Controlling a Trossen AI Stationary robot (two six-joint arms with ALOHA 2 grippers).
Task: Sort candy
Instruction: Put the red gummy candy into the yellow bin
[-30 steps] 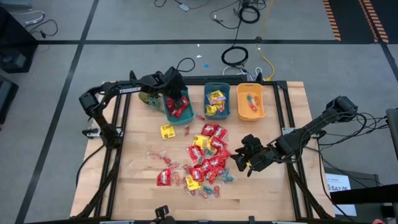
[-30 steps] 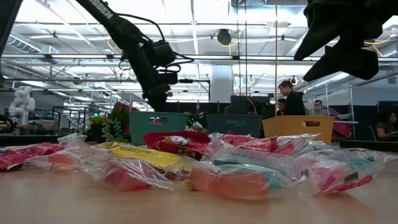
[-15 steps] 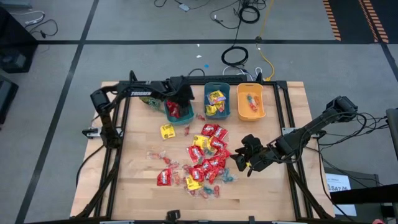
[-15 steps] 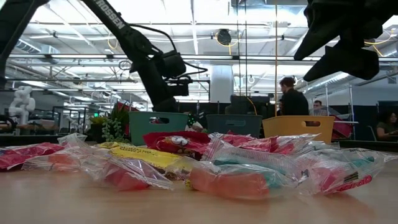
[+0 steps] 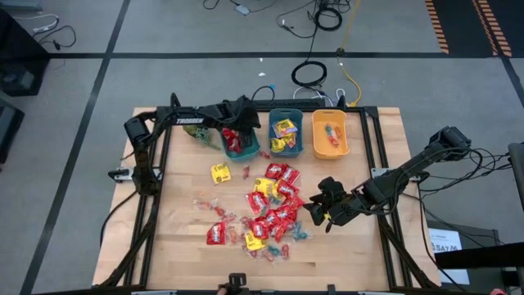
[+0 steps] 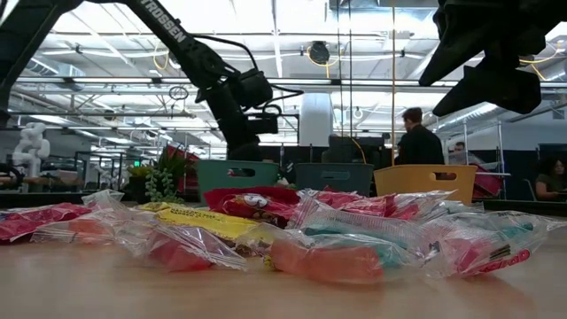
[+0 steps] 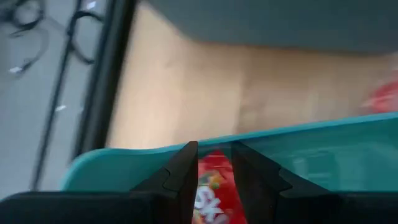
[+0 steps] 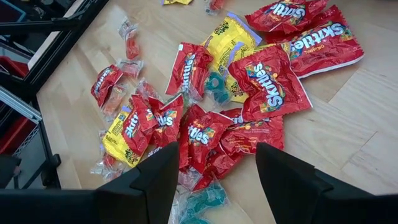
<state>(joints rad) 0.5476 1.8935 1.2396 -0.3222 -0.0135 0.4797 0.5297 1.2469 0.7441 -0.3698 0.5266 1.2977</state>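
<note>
My left pincer (image 7: pixel 214 171) pinches a red packet (image 7: pixel 211 190) over the teal bin (image 7: pixel 323 155); right pincer (image 8: pixel 214 177) gapes above candy (image 8: pixel 205 134).

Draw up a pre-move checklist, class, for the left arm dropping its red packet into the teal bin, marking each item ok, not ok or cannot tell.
1. Left gripper holds a red packet: ok.
2. Left gripper is over the leftmost teal bin: ok.
3. Packet matches the bin's contents, red packets: ok.
4. Room left in that bin: cannot tell.
5. Right gripper open and clear of the bins, above the candy pile: ok.
</note>
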